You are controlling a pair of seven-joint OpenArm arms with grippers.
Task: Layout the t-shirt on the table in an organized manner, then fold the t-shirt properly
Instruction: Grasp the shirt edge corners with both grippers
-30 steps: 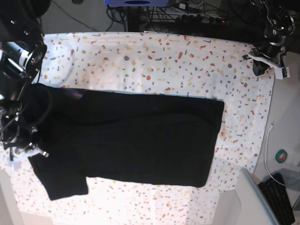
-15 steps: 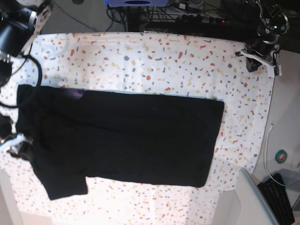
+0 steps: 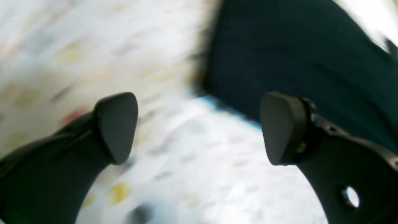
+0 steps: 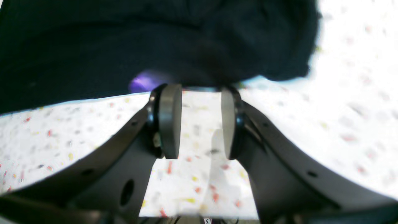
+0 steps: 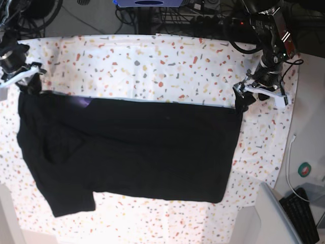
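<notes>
Left end effector (image 3: 199, 129): I see jaws wide, empty, by the t-shirt (image 5: 137, 152) hem corner | right end effector (image 4: 201, 121): jaws narrowly parted, empty, at collar edge | t-shirt flat across the speckled desk (image 5: 177, 61).

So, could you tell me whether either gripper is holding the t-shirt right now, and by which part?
Neither. The left gripper and right gripper are open beside the t-shirt edge, with only table between the fingers.

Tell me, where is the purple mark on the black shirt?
In the base view the purple mark sits on the t-shirt near its upper left edge, close to the right hand; the right wrist view shows it just beyond that hand.
</notes>
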